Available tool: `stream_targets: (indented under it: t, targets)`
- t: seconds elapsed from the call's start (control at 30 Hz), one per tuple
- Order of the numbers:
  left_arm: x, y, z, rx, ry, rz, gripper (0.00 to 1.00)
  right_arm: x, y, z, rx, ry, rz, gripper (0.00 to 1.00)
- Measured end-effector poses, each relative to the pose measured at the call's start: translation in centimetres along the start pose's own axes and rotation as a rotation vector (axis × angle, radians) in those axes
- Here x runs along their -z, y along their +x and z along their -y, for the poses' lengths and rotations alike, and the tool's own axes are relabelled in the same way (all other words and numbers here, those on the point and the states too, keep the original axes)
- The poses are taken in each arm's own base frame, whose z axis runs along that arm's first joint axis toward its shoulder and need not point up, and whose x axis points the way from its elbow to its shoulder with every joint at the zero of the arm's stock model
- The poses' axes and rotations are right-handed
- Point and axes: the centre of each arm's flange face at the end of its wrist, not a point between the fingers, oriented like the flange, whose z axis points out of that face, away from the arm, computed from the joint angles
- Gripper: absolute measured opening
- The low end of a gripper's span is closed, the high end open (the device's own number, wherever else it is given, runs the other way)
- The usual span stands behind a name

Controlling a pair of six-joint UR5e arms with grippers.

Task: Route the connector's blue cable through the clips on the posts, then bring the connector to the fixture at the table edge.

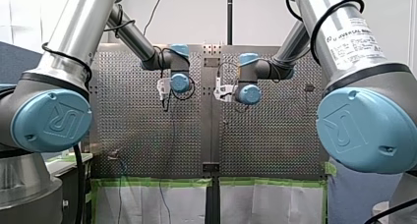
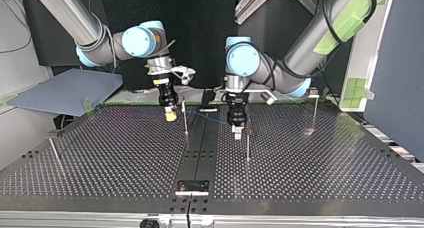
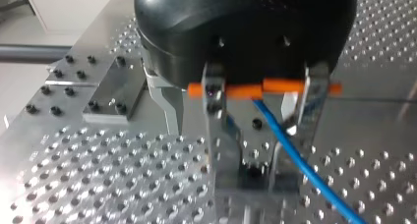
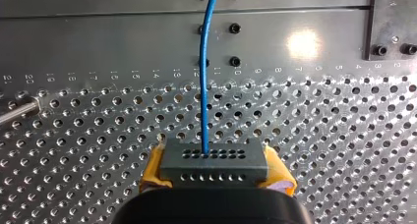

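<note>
front: from behind the arms (image 1: 64,32), looked over the table (image 1: 147,135) | top: faced them, low across it | wrists: close above it, both caught the blue cable (image 3: 295,151)

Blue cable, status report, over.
Right end effector shut on connector. Blue cable runs from it to left end effector, grip there unclear. Post stands between them.

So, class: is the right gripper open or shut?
Shut: the right gripper has its yellow pads clamped on both ends of the connector.
</note>
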Motion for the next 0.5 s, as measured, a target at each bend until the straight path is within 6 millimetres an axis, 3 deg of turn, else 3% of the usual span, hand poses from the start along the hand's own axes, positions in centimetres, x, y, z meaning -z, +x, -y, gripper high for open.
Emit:
stream_targets:
  t: [0.2, 0.5]
  targets:
    - [0.6, 0.1, 1.2, -0.001, 0.044, -0.007, 1.0, 0.0, 0.0, 0.1, 0.0, 0.001, 0.002, 0.0]
    - [0.7, 0.1, 1.0, -0.021, 0.007, -0.002, 1.0, 0.1, 0.0, 0.1, 0.0, 0.002, 0.004, 0.0]
